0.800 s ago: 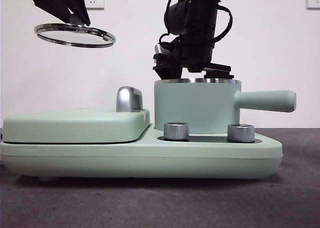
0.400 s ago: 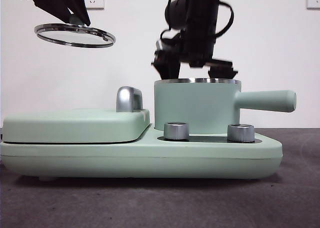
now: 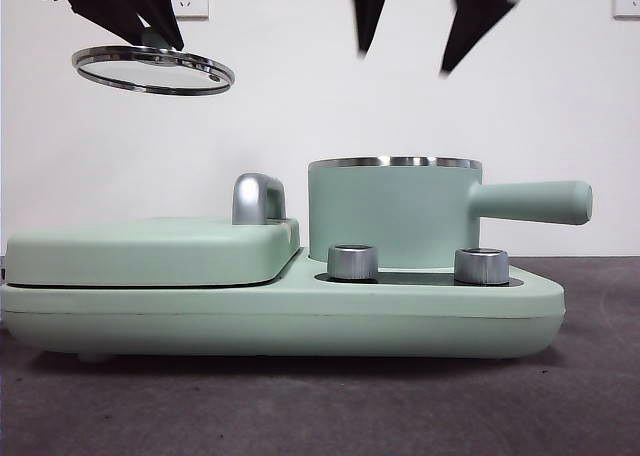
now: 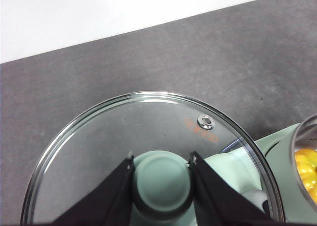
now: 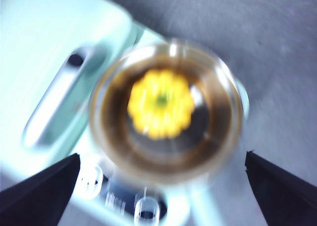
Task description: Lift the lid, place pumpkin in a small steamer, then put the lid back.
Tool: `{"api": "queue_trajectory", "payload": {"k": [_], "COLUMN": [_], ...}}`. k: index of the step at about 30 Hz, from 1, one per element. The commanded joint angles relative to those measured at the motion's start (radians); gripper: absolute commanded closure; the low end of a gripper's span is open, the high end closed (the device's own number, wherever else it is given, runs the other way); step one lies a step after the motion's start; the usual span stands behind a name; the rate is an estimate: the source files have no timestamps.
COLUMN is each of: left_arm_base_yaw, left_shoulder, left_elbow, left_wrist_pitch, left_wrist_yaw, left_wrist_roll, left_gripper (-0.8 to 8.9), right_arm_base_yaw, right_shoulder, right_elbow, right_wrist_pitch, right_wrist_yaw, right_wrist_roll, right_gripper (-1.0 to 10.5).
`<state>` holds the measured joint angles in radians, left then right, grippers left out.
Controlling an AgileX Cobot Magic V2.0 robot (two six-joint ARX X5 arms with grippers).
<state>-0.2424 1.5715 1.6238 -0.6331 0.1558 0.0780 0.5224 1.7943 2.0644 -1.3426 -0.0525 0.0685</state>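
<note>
Front view: the round clear glass lid with its shiny steel rim hangs high in the air, well off to one side of the mint-green cylindrical small steamer with the steel rim and long straight side handle, above the large flat mint-green rectangular cover. The coming move turns on this offset: the lid must travel sideways across to the pot's open mouth and then come down level onto the rim, with the pot's handle pointing away from the lid's side.

The left wrist view shows the left gripper clenched on the lid's small mint-green knob, one black jaw against each side of it, the glass disc spread out flat beneath. At the edge of that view a corner of the pot and a patch of yellow show.

The right wrist view, blurred, looks straight down into the pot: the small glossy yellow-orange ribbed pumpkin sits inside it, near the middle of the floor. The right gripper is released, its jaws spread wide and empty, high above the rim, seen in the front view as two dark tips. By my judgement the left arm alone is placed to finish the job.
</note>
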Motion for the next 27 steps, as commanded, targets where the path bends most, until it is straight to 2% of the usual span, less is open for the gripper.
{"api": "queue_trajectory", "payload": {"k": [1,5,9,16,19,22,27], "left_arm_base_yaw": [-0.021,-0.061,-0.118,-0.224,-0.272,-0.317,-0.371], "left_shoulder": [0.002,0.002,0.002,0.003,0.005,0.007,0.01], "left_elbow": [0.019,0.018,0.018,0.018,0.017,0.007,-0.026], "left_wrist_pitch": [0.019,0.019,0.02,0.02,0.02,0.025,0.066], "left_wrist_yaw": [0.007,0.006,0.007,0.007,0.016,0.066,0.082], "left_wrist_roll": [-0.009,-0.008,-0.008,-0.007,-0.006,0.005,0.034], "left_gripper": [7.96,7.96,7.96,7.96,7.96,7.96,7.96], "right_arm_base_yaw": [0.013,0.023,0.044,0.074,0.074,0.074,0.074], "right_shoulder": [-0.117,-0.332,-0.585,-0.967,-1.105,-1.22,-1.347], "right_elbow": [-0.108,-0.341,-0.62,-1.016,-1.139,-1.225,-1.28], "right_wrist_pitch": [-0.08,-0.037,0.161,0.373,0.44,0.486,0.496], "right_wrist_yaw": [0.0,0.0,-0.003,0.002,0.008,0.037,0.08], "right_wrist_roll": [0.007,0.006,0.016,0.12,0.137,0.151,0.18], "right_gripper": [4.1,4.1,4.1,4.1,4.1,4.1,4.1]}}
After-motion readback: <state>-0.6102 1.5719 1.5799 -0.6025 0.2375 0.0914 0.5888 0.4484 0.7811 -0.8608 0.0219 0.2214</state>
